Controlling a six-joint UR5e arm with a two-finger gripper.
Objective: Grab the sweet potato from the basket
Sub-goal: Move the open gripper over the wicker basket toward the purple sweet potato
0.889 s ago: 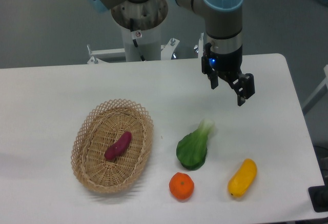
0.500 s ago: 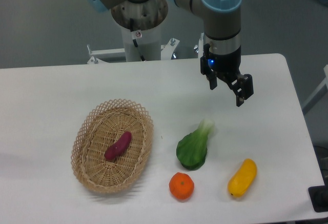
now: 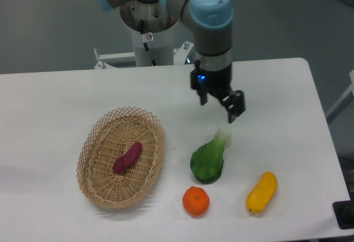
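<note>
The sweet potato, a small magenta-purple tuber, lies slanted in the middle of the oval wicker basket on the left part of the white table. My gripper hangs open and empty above the table, to the right of the basket and just above the green leafy vegetable. Its two dark fingers point down and stand apart. It is well away from the sweet potato.
A green bok choy lies right of the basket. An orange fruit sits in front of it. A yellow oblong vegetable lies at the front right. The arm's base stands behind the table.
My gripper has moved to the left and a little down, toward the basket side. It stays open. The vegetables and the basket have not moved.
</note>
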